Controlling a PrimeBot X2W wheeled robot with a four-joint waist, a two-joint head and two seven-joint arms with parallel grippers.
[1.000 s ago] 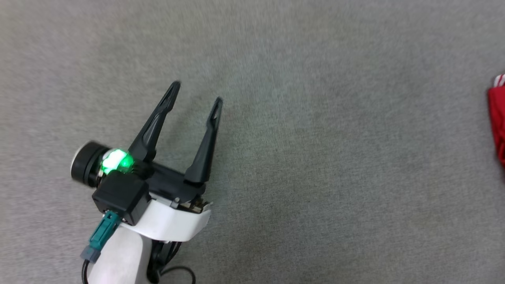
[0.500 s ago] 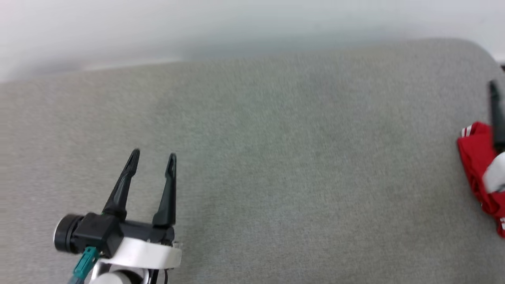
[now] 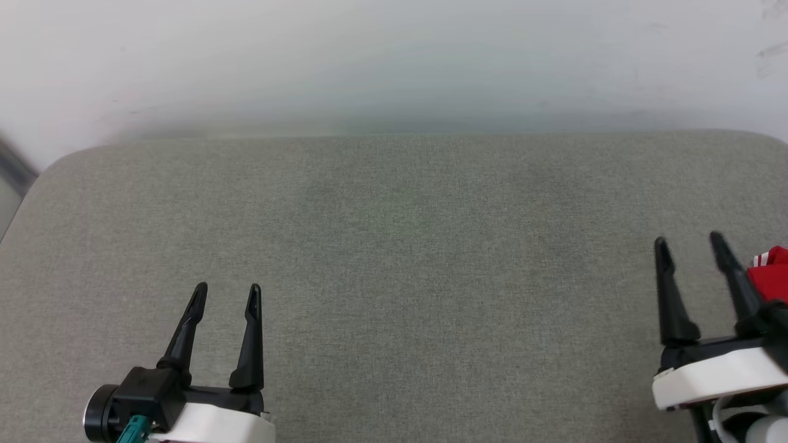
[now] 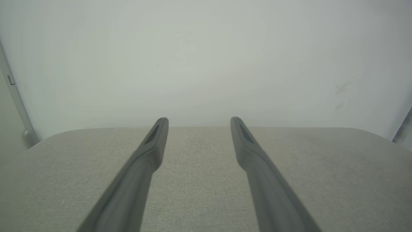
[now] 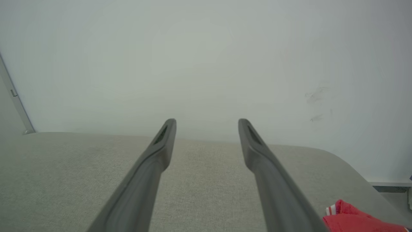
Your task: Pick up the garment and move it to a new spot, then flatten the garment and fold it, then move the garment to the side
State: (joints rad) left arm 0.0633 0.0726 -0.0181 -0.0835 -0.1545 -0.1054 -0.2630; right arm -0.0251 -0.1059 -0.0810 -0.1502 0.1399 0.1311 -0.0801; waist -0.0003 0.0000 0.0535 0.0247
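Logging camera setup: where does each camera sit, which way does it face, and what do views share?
Head view: on the head, facing forward and down at the grey cushion; left gripper and right gripper, both open.
Left wrist view: on that wrist, along its fingers toward the wall.
Right wrist view: likewise, along its fingers.
Shared: head and right wrist views catch the garment.

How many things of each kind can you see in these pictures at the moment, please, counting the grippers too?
Grippers: 2, the left gripper and the right gripper, both open and holding nothing
Garments: 1, the red garment with white stripe trim, at the right edge beside the right gripper
Padded surfaces: 1, the grey padded surface
Total: 4
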